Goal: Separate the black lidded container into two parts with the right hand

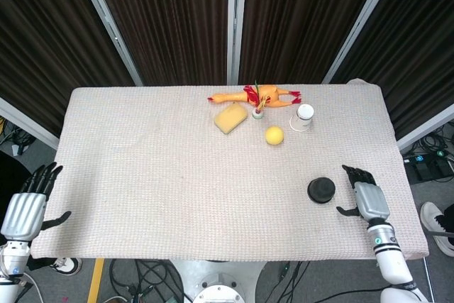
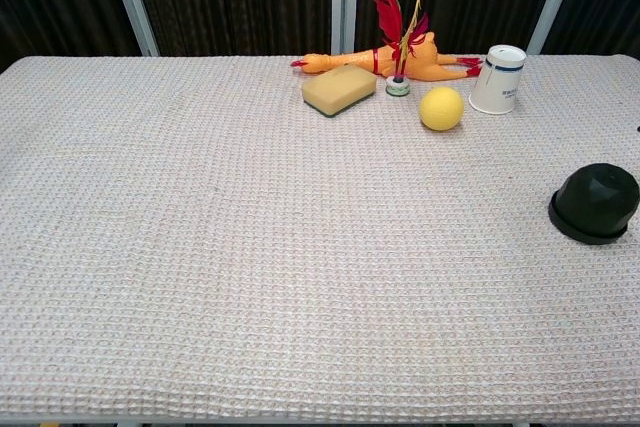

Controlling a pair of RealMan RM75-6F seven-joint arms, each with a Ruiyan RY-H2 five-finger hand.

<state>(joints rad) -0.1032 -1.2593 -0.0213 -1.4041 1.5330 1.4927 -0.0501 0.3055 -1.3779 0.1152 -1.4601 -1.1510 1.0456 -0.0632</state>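
Black lidded container [image 1: 321,190] just beside open-fingered right hand [image 1: 367,199]

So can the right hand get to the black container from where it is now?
Probably yes. The right hand is open just beside the black container, with only bare tablecloth between them.

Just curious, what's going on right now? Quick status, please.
Right hand open, just right of the black container, not touching. Left hand open, off the table's left edge. Container whole, lid on. Nothing between hand and container.
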